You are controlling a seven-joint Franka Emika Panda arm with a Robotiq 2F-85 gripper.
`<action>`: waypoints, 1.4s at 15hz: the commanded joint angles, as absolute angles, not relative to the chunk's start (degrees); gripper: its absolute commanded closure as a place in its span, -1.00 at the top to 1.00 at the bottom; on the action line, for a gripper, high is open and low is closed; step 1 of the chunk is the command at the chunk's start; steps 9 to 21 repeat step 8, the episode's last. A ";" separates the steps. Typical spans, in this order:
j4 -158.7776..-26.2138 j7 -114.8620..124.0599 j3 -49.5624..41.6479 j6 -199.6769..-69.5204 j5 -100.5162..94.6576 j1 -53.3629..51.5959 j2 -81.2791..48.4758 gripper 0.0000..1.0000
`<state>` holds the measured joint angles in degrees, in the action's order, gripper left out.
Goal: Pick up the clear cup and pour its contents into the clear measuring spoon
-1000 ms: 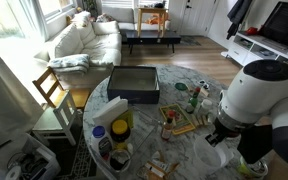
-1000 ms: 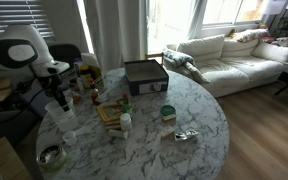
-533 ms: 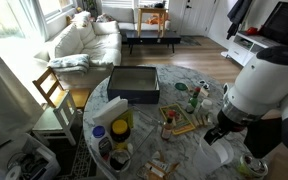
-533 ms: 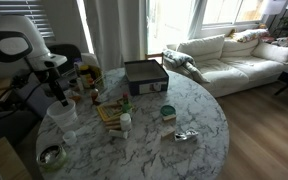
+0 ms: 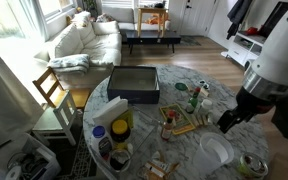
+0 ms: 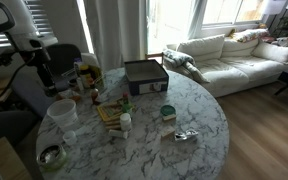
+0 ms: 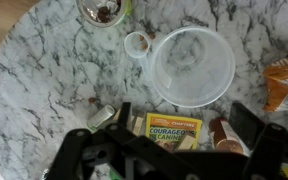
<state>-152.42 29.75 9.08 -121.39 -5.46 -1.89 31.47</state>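
The clear cup (image 7: pixel 191 65) stands upright on the marble table (image 7: pixel 44 70), a pale translucent ring from above, also seen in both exterior views (image 5: pixel 216 150) (image 6: pixel 61 112). Just beside its rim lies the clear measuring spoon (image 7: pixel 137 43), a small round bowl. My gripper (image 7: pixel 184 122) is open and holds nothing. In the wrist view its dark fingers (image 7: pixel 249 120) stand wide apart over a yellow book, below the cup in the picture. In both exterior views the gripper (image 5: pixel 229 118) (image 6: pixel 46 80) hangs above the table, clear of the cup.
A yellow book (image 7: pixel 174 130) and a brown bottle (image 7: pixel 221 135) lie under the gripper. A small bowl with brown bits (image 7: pixel 104 10) sits past the spoon. A black box (image 5: pixel 134 83), a yellow-lidded jar (image 5: pixel 121 128) and a green tin (image 6: pixel 167 112) crowd the table.
The jaws have opened and let go of the clear cup, which now stands on the table. The gripper has risen and drawn back from it.
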 commanded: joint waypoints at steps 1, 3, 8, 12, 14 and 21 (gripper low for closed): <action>-151.66 33.04 10.28 -115.04 -5.40 1.16 37.67 1.00; -151.12 30.36 10.03 -117.42 -4.94 0.66 35.13 1.00; -151.13 30.33 10.29 -117.46 -5.00 0.59 34.68 1.00; -151.13 30.33 10.29 -117.46 -5.00 0.59 34.68 1.00; -151.13 30.33 10.29 -117.46 -5.00 0.59 34.68 1.00; -151.13 30.33 10.29 -117.46 -5.00 0.59 34.68 1.00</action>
